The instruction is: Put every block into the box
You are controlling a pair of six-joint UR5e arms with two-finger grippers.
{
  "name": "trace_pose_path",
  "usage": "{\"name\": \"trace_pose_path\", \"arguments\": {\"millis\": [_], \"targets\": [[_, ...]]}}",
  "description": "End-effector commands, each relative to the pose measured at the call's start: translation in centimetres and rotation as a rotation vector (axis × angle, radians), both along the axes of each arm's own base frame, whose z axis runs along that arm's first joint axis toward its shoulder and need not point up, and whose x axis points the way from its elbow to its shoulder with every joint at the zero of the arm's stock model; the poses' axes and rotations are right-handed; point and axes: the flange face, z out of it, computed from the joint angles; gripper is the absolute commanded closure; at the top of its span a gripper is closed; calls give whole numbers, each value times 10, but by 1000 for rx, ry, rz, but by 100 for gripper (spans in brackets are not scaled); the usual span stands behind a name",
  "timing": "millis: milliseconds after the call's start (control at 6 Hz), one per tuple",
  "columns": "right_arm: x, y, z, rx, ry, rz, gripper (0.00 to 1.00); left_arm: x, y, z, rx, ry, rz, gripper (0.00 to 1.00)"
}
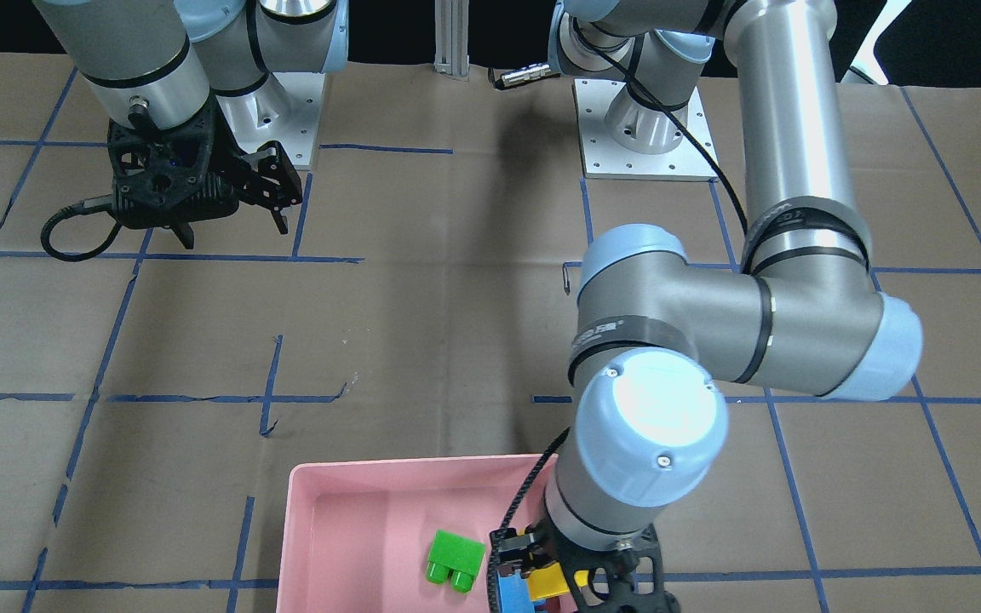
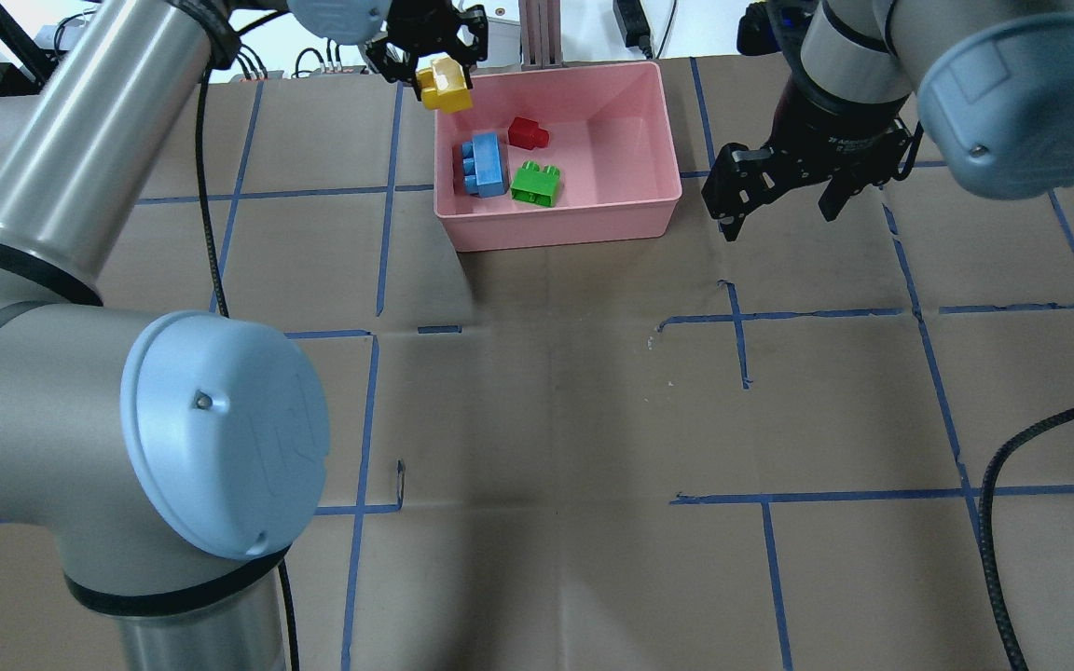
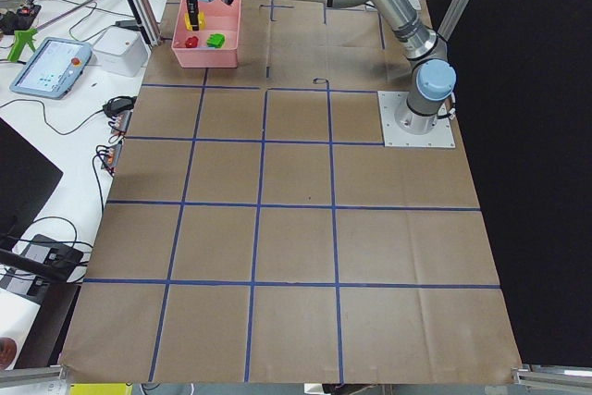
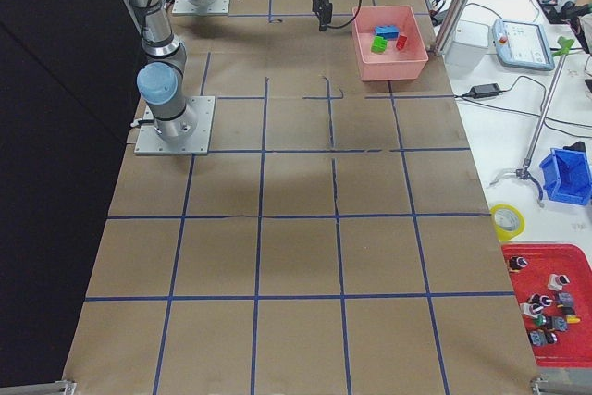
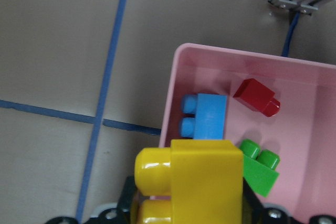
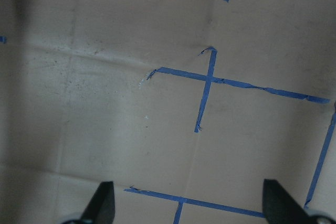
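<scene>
Brown paper taped in a blue grid is laid over the worktop (image 2: 546,401); a cluttered desk (image 4: 481,127) lies beyond its far edge. At that edge, a blue block (image 2: 485,165), a red block (image 2: 528,133) and a green block (image 2: 536,183) are held in the pink box (image 2: 584,219). The yellow block (image 2: 445,89) is clamped in the left gripper (image 2: 439,70) right over the box's rim; released here, it may be bounced outside. The right gripper (image 2: 777,216) is spread wide, empty.
</scene>
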Motion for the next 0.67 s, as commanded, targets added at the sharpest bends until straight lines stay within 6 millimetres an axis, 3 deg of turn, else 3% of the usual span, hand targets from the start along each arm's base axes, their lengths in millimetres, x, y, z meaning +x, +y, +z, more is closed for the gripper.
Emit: {"name": "trace_pose_path", "arguments": {"millis": [0, 167, 333, 500], "targets": [[-2, 4, 28, -54, -8, -5, 0, -30, -8, -66, 4, -46, -13, 93], [0, 9, 40, -68, -2, -6, 0, -31, -7, -67, 4, -47, -14, 63], [0, 15, 42, -65, 1, -10, 0, -32, -9, -60, -33, -39, -13, 1], [0, 16, 40, -60, 1, -14, 0, -30, -7, -44, -51, -34, -13, 0]]}}
